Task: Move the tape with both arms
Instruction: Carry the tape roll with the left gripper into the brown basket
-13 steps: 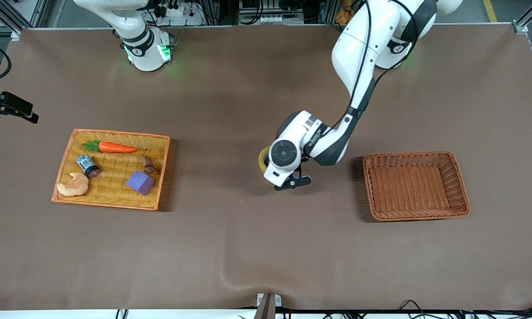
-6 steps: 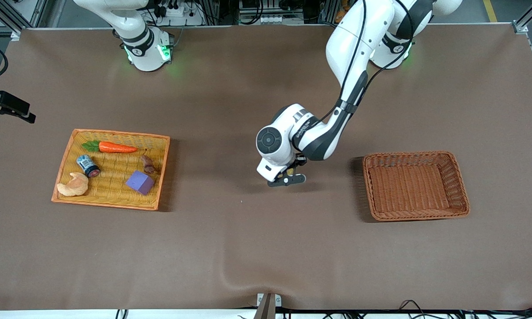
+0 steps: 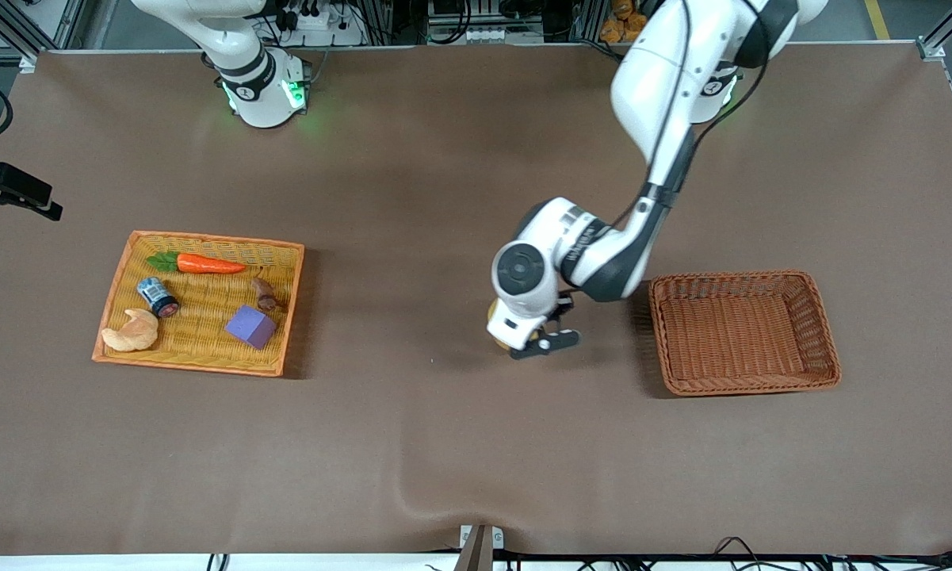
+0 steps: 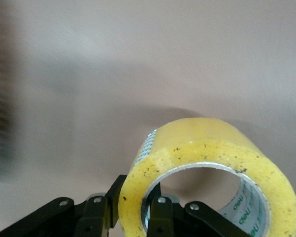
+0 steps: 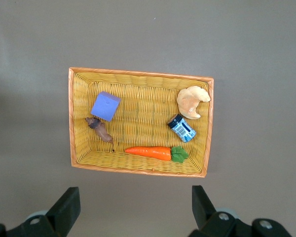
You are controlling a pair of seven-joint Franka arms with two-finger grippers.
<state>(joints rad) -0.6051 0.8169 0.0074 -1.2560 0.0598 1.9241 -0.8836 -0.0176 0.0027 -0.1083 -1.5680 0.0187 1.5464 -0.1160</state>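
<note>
The tape (image 4: 207, 143), a yellow ring with a grey-white core, is clamped in my left gripper (image 4: 135, 210). One finger is inside the ring and one outside, pinching its wall. In the front view the left gripper (image 3: 540, 342) hangs over the middle of the brown table, beside the brown basket, and only a yellow edge of the tape (image 3: 498, 331) shows under the wrist. My right gripper (image 5: 133, 207) is open and empty, high above the table by the yellow tray, and it waits.
The yellow wicker tray (image 3: 198, 239) toward the right arm's end holds a carrot (image 3: 210, 264), a blue-labelled can (image 3: 157, 296), a croissant (image 3: 131, 331), a purple cube (image 3: 250, 326) and a small brown thing. An empty brown basket (image 3: 733, 277) sits toward the left arm's end.
The left arm swung over the tape, then moved toward the brown basket and nearer the front camera with the tape in its gripper. The right arm hardly moved.
</note>
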